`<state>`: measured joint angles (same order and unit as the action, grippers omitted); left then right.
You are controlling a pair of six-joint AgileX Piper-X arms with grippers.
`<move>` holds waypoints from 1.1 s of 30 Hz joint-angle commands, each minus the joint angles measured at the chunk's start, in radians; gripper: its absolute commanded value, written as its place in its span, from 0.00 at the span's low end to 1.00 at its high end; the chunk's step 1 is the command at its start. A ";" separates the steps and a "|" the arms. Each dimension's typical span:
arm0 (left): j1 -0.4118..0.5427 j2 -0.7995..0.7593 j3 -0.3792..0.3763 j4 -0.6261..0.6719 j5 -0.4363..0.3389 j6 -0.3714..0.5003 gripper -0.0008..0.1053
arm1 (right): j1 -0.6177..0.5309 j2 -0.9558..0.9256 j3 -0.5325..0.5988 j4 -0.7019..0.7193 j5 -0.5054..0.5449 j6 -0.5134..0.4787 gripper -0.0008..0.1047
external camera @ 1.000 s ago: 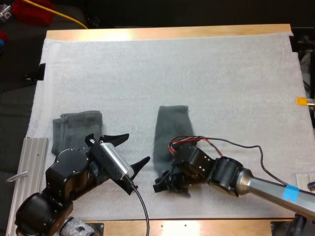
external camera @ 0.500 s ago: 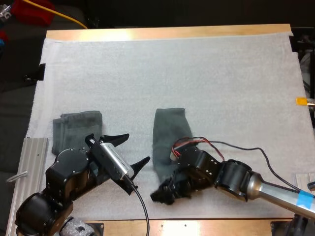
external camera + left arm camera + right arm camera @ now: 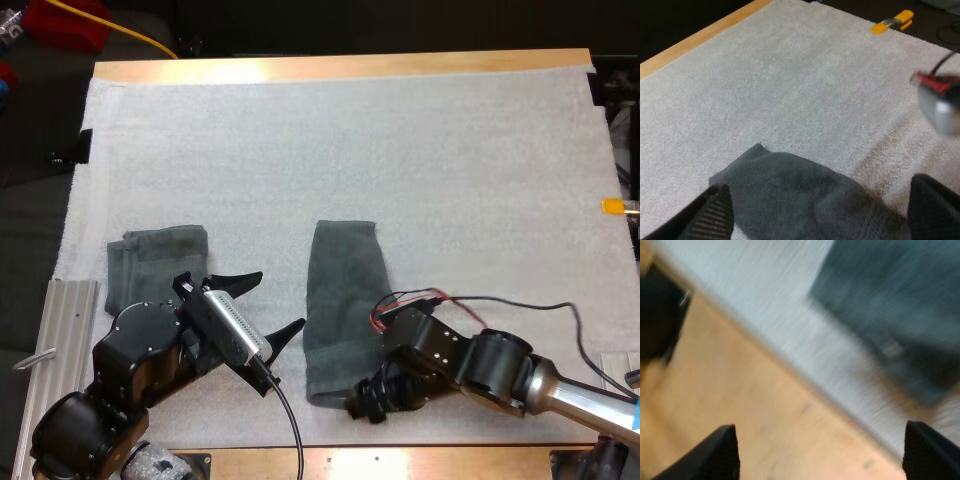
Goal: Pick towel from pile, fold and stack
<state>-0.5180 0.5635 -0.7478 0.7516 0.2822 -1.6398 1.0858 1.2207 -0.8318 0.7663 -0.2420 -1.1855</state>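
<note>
high view. a long towel (image 3: 340, 300), dark grey-green, is laid out flat as a narrow strip near the middle of the white mat (image 3: 450, 150). its length runs from the near side toward the far side. the near end is a little wider and lies close to the mat's near edge. a folded towel (image 3: 158, 258) of the same colour is found well apart from it, toward the left side of the mat, its near edge covered by the left arm.

right gripper (image 3: 365, 408): held well above the near right corner of the long towel. in the right wrist view its fingers (image 3: 720, 452) are seen spread wide with nothing between them, released. beyond them the towel's corner, a band of mat and the bare wood of the table (image 3: 765, 415) are made out.

left gripper (image 3: 278, 300): held above the mat between the two towels, touching neither. its fingers (image 3: 712, 212) are seen parted and clear of any cloth, nothing grasped. in the left wrist view part of the long towel is seen ahead of the fingers, flat on the mat, one corner pointing away.

a metal rail (image 3: 70, 320) is noted at the left edge of the table, beside the folded towel.
</note>
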 commanded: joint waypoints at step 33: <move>-0.003 -0.003 -0.007 0.195 0.006 -0.031 0.66 | -0.233 -0.067 0.314 -0.308 -0.049 0.194 0.63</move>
<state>-0.5180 0.5635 -0.7478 0.9428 0.2822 -1.6649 0.8584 1.1612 -0.5189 0.4754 -0.2753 -0.9971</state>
